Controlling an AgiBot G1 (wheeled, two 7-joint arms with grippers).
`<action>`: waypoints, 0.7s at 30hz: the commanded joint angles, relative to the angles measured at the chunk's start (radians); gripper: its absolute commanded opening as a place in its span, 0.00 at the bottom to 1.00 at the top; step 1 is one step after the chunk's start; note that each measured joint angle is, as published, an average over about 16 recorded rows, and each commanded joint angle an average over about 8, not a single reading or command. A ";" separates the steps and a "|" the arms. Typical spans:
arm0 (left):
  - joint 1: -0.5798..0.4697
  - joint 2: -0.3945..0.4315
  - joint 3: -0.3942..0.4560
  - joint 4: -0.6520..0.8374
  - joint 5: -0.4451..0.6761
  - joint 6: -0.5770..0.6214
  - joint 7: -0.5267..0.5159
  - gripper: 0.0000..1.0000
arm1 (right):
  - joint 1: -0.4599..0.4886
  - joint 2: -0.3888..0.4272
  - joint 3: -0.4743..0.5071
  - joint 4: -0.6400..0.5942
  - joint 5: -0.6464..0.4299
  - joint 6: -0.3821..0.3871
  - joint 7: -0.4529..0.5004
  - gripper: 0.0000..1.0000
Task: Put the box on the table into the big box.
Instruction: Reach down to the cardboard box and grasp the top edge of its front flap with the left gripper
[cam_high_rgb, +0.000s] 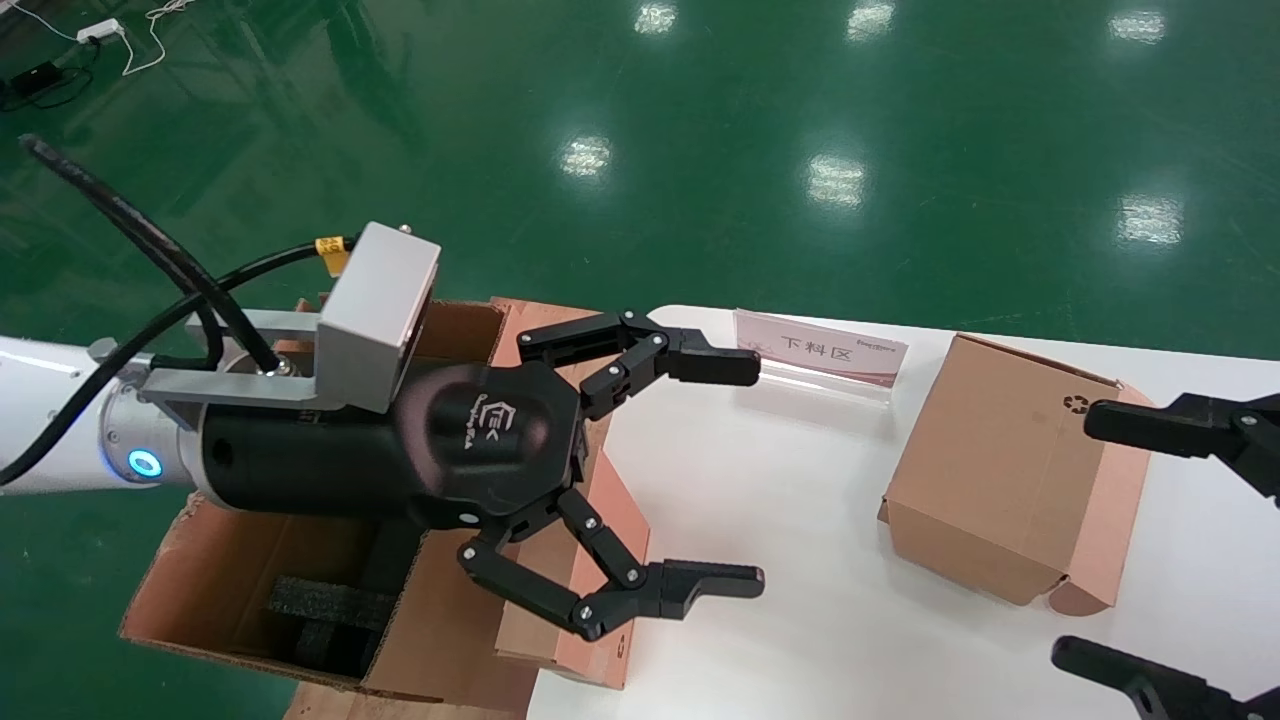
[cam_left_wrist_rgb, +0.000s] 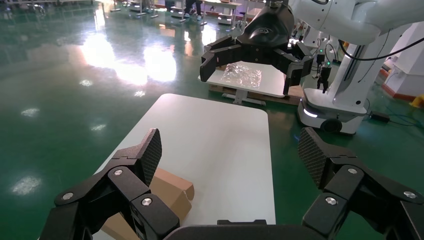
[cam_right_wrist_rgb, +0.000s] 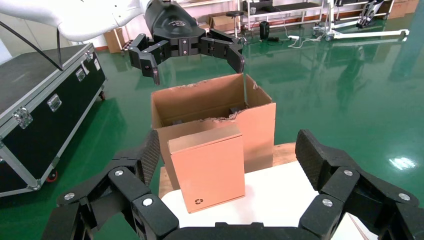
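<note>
The slim brown box stands on edge at the left end of the white table. It leans against the big box, which holds black foam. My left gripper hovers open and empty above the big box's table-side wall, pointing across the table. My right gripper hangs open and empty low over the table's right part, facing the slim box from a distance.
A chunkier cardboard box with rounded tuck flaps lies on the table's far right part. A label card stands at the far edge. A black flight case sits on the green floor left of the big box in my right wrist view.
</note>
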 joint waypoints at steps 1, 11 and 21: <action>0.000 0.000 0.000 0.000 0.000 0.000 0.000 1.00 | 0.000 0.000 0.000 0.000 0.000 0.000 0.000 1.00; 0.000 0.000 0.000 0.000 0.000 0.000 0.000 1.00 | 0.000 0.000 0.000 0.000 0.000 0.000 0.000 1.00; 0.000 0.000 0.000 0.000 0.000 0.000 0.000 1.00 | 0.000 0.000 0.000 0.000 0.000 0.000 0.000 1.00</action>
